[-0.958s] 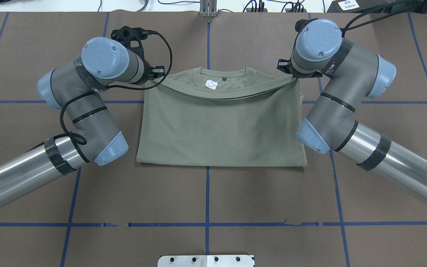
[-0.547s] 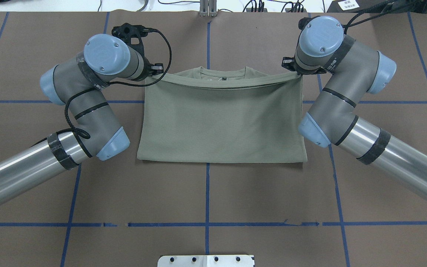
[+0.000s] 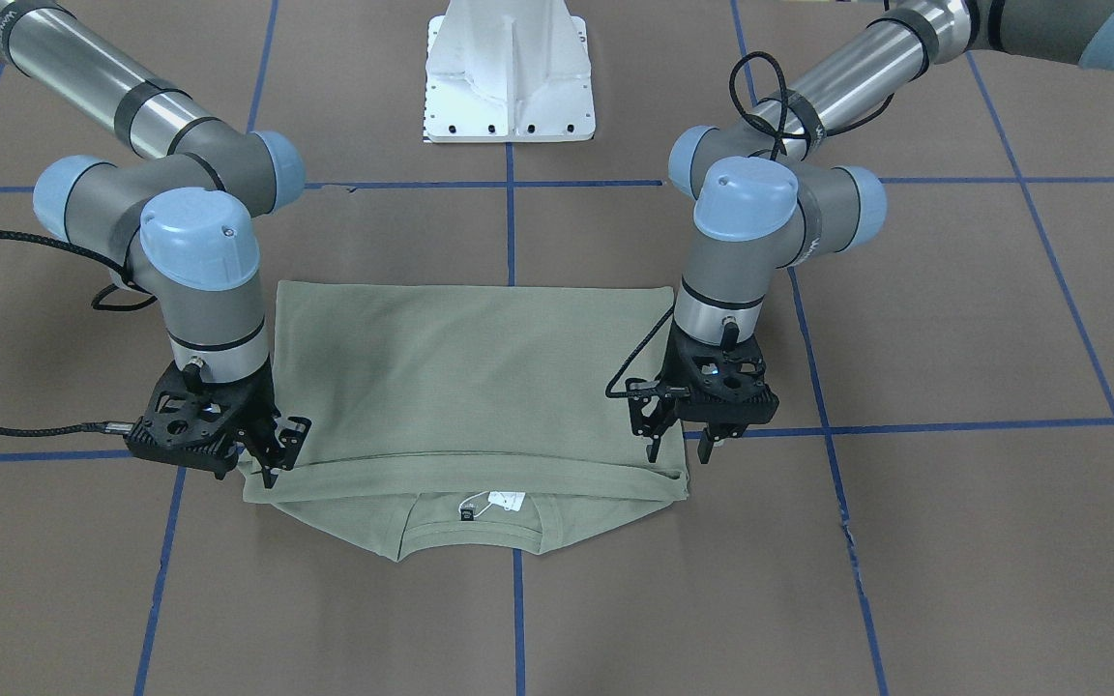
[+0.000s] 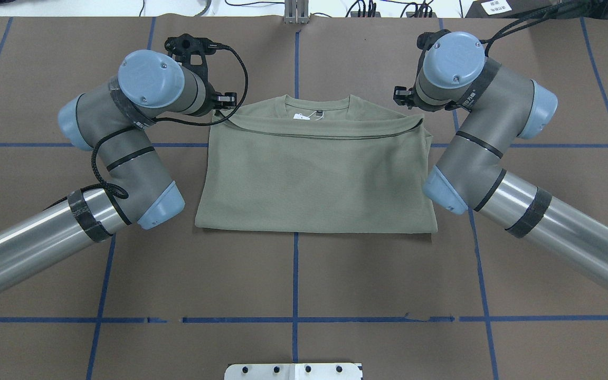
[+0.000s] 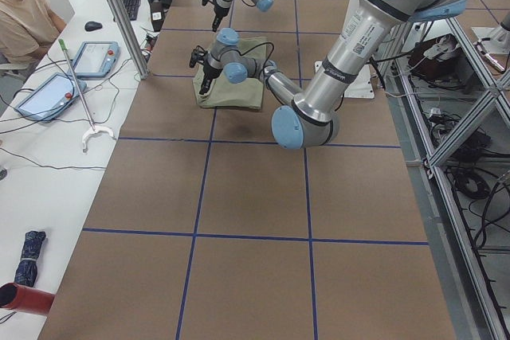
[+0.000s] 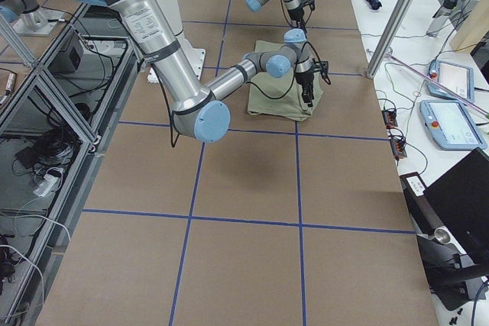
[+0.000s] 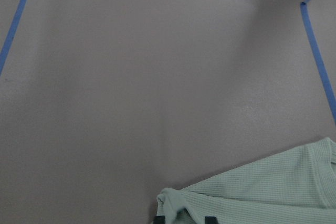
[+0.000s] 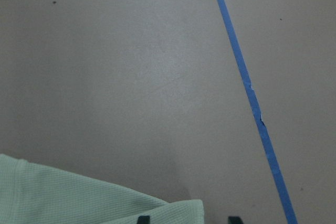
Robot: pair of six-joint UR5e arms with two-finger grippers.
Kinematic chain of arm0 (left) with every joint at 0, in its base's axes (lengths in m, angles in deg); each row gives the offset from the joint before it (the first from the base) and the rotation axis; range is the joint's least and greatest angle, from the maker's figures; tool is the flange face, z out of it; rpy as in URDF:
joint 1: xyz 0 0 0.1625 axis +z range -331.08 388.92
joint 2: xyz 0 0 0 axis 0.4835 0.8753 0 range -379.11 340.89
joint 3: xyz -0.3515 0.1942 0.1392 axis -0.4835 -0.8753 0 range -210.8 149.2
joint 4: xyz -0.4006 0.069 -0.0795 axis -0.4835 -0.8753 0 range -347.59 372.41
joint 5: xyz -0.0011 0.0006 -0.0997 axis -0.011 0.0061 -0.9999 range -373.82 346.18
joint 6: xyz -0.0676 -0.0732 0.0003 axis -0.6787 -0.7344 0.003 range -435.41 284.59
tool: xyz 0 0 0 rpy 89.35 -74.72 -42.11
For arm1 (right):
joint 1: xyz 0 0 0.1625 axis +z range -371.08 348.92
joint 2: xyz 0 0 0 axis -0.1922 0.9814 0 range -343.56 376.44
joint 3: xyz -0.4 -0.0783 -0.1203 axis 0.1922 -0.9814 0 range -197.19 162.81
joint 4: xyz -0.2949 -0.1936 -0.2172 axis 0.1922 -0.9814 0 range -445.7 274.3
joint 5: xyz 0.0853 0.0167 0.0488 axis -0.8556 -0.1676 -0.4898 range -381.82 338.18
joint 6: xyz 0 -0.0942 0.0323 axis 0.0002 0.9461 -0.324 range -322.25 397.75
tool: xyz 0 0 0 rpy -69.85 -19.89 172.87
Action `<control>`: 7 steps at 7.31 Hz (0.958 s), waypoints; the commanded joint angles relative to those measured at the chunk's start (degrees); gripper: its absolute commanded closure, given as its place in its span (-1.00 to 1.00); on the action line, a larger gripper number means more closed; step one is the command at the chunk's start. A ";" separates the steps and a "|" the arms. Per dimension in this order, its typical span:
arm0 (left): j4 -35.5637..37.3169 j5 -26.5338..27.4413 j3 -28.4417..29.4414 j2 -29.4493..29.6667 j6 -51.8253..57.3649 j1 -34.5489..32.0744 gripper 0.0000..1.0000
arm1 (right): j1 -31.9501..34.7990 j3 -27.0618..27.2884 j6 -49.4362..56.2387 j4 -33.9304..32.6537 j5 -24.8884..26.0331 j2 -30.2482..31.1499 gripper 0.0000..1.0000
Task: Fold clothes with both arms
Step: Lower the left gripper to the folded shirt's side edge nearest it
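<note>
Releasing the folded-over hem of the green knit shirt [image 3: 460, 377] beside its collar [image 3: 470, 541].

Front-facing view: the left gripper [image 3: 680, 449] and right gripper [image 3: 281, 452] are hovering at the top layer's two corners, fingers standing apart and clamping nothing. Overhead: the green knit shirt is lying halved and flat on the brown table [image 4: 293, 274]. Half a second ago its edge was hanging taut between both grippers, hiding the white tag [image 4: 298, 116]. Left wrist view: cloth is bunching between the fingertips, seemingly loose. The knit is looking soft, light and limp, so corners and hems are offering the surest hold.
</note>
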 commanded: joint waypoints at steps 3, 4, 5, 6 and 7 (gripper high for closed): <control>-2.96 -4.69 -19.82 -17.66 1.68 2.68 -1.00 | 0.92 1.73 5.35 1.45 -3.95 0.88 -1.00; -3.22 -4.35 -20.03 -19.18 -2.08 5.22 -1.00 | 0.92 1.73 5.17 1.54 -3.95 0.88 -1.00; -6.70 -3.38 -19.34 -21.28 -5.95 8.20 -0.87 | 0.83 1.73 4.82 1.54 -3.95 0.88 -1.00; -10.39 -0.50 -18.81 -23.56 -10.51 11.89 -0.69 | 0.83 1.82 4.82 1.54 -3.86 0.88 -1.00; -12.34 1.87 -17.93 -23.85 -15.26 14.80 -0.52 | 0.83 1.99 4.82 1.54 -3.86 0.88 -1.00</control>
